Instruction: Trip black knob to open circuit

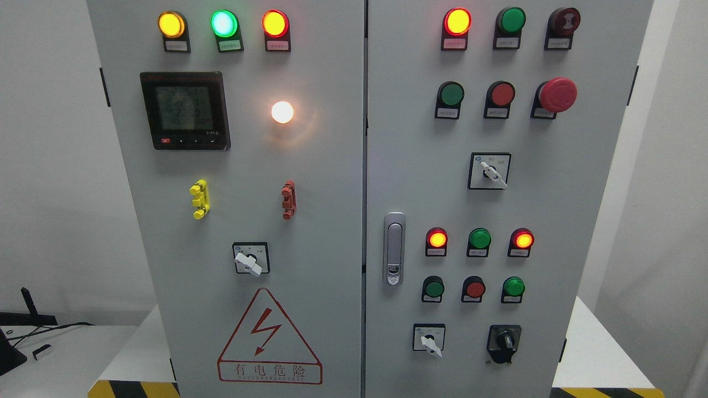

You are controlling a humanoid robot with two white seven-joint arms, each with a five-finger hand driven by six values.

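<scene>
A grey electrical cabinet (332, 166) with two doors fills the head view. The black knob (504, 341) sits on a black plate at the lower right of the right door, its pointer turned roughly straight down. To its left is a white-handled selector switch (430, 341). Neither of my hands nor any arm shows in this view.
The right door carries lit red lamps (457, 21), green and red push buttons, a red mushroom stop button (557, 94), a white selector (490, 172) and a door latch (394, 249). The left door has a meter (184, 109), indicator lamps, yellow and red clips, a selector (249, 261) and a warning triangle.
</scene>
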